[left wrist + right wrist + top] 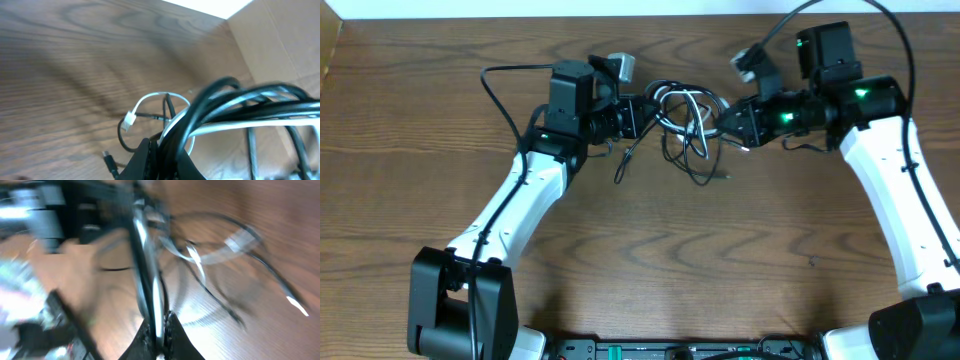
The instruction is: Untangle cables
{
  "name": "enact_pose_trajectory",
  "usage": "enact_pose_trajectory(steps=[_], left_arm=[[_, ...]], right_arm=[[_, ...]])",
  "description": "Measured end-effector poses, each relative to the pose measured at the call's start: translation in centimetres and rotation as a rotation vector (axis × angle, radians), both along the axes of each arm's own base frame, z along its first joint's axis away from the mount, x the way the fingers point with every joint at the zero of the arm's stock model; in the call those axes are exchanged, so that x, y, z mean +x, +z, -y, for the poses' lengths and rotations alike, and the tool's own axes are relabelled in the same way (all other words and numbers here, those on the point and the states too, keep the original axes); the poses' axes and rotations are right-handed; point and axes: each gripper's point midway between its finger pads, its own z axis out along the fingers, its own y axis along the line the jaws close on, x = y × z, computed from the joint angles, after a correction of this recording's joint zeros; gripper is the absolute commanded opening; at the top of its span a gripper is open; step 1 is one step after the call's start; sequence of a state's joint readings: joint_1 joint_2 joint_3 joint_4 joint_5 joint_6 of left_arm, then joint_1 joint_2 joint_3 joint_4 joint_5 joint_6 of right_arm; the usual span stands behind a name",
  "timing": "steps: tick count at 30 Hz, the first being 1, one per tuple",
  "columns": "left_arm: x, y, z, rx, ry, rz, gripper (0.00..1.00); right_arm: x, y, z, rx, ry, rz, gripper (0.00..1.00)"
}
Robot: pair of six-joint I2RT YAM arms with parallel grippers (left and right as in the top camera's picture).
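Left claw, right claw grip cables; long axis L-R.

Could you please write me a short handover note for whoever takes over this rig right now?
Left hand: shut on the cables at the tangle's left side; in its wrist view, several black cords and a white one run through it.
Right hand: shut on a cord at the tangle's right side; its wrist view is blurred.
Cables: one knot of loops between the two hands, over the far middle of the table. Loose ends trail toward the near side, and a white plug is free.
Done: both sides gripped.
Left: draw the cords apart; none is separated yet.
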State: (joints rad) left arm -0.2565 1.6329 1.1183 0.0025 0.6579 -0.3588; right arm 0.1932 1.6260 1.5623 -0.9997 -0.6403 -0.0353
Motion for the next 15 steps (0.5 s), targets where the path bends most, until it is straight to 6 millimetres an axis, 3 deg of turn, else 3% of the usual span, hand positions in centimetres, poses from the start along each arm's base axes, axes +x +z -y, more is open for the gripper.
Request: enact_pose_trajectory(steps=[5, 9, 12, 15], left_arm=[[0.3, 0.5, -1.4, 0.016, 0.049, 0.003, 0.07], [0.2, 3.3, -2.7, 0.009, 0.088, 0.068, 0.08], [-0.9, 6.7, -2.9, -0.014, 0.084, 0.142, 0.07], [-2.4, 9.1, -2.7, -0.036, 0.062, 0.178, 0.07]], right_arm=[[1.6, -1.6, 4.0, -0.129, -0.207, -0.046, 0.01], [2.6, -2.4, 6.8, -0.222, -0.338, -0.053, 0.03], [2.9, -2.5, 7.4, -0.25, -0.356, -0.037, 0.31], [3.2, -1.7, 6.0, -0.201, -0.259, 0.022, 0.47]])
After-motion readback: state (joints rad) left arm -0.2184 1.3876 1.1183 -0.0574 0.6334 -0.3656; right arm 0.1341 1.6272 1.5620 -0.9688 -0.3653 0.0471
